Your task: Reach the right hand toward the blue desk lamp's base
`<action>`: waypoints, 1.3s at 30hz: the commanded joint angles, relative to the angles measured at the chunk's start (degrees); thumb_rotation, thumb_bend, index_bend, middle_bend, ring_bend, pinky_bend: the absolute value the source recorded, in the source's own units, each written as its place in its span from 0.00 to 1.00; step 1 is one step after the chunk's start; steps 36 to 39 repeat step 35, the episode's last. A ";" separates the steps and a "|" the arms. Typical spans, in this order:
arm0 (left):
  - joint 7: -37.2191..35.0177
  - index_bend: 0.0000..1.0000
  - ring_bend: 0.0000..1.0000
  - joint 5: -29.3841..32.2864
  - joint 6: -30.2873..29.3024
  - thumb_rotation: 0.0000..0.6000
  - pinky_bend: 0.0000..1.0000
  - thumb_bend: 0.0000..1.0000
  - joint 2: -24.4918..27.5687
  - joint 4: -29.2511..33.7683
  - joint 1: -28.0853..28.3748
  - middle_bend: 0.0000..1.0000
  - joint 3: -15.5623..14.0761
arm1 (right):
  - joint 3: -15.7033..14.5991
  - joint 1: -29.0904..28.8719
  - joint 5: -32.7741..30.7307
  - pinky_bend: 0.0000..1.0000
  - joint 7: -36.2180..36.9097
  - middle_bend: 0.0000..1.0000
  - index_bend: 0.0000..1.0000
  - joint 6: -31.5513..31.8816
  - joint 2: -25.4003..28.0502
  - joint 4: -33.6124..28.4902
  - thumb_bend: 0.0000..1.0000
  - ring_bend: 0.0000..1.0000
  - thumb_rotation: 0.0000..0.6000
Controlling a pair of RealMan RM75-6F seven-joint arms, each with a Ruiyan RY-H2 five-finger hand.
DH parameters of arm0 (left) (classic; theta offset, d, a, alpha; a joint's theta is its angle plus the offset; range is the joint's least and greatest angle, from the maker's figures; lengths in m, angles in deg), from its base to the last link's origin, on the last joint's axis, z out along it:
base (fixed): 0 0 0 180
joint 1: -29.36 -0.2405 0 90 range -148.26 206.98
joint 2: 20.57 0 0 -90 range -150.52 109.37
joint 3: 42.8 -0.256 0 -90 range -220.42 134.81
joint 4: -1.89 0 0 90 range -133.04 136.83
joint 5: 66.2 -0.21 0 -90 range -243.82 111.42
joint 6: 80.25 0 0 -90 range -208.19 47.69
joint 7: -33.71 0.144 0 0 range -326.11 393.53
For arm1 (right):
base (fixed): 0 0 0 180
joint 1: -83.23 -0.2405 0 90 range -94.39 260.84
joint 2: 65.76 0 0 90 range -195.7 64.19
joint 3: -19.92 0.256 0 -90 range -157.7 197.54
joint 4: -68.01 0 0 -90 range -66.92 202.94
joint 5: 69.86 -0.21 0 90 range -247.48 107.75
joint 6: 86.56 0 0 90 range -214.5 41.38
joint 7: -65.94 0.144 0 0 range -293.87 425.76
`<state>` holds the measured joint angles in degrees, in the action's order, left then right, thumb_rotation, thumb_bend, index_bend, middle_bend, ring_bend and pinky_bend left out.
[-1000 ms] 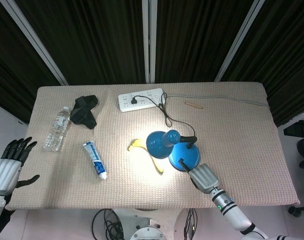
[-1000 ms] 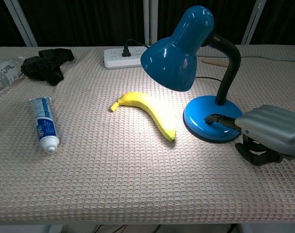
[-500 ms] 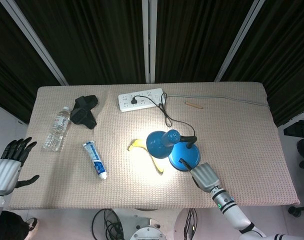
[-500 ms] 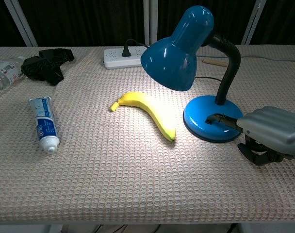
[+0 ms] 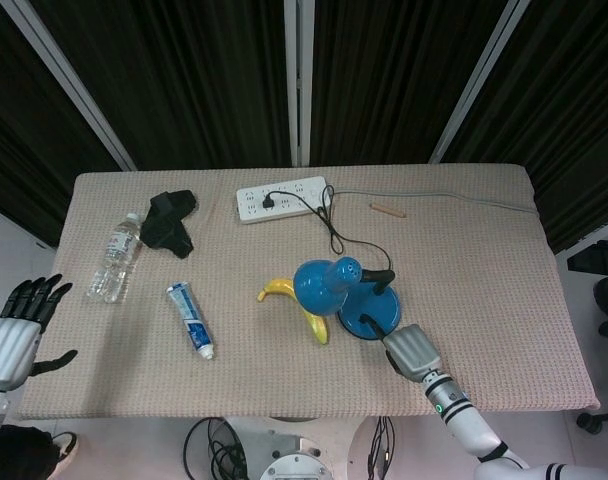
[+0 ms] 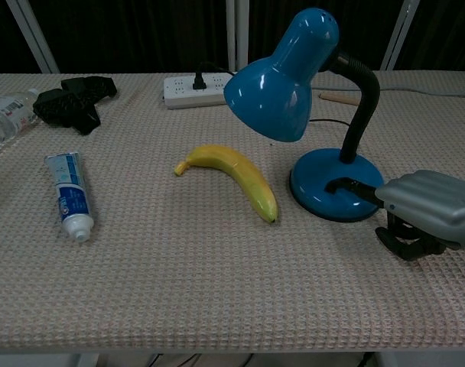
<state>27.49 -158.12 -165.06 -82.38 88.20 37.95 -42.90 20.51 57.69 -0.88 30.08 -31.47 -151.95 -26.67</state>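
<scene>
Right hand: the grey-backed right hand (image 6: 430,208) lies low over the table's near right part, one dark finger stretched out onto the lamp base, the other fingers curled under the palm with nothing in them.
Hidden at the right hand: the curled fingers are mostly tucked below the grey shell in the chest view; the head view shows only the back of the hand (image 5: 411,352). Whether the stretched finger presses the switch or merely rests there cannot be told.
Lamp base: the round blue desk lamp's base (image 6: 324,191) sits flat on the cloth, right of centre, just beside the right hand.
Lamp direction: the black bendy neck (image 6: 359,107) rises from the base's far side and arches left; the blue cone shade (image 6: 282,80) opens down and leftward, its long axis tilted from upper right to lower left.
Banana: a yellow curved banana (image 6: 236,177) lies just left of the base, partly under the shade in the head view.
Cord: the black lamp cord (image 5: 331,222) runs to a white power strip (image 5: 280,199) at the far edge.
Left hand: the black-fingered left hand (image 5: 19,325) hangs off the table's left edge, fingers spread, holding nothing; its arm is cut off by the frame.
Table: beige woven tablecloth (image 6: 217,290).
</scene>
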 commanded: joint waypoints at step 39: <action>1.65 0.09 0.00 -2.71 -1.03 1.00 0.00 0.12 0.06 1.47 0.02 0.00 -0.73 | -4.69 23.49 16.46 0.00 27.08 0.00 0.00 37.48 23.33 6.20 0.03 0.00 1.00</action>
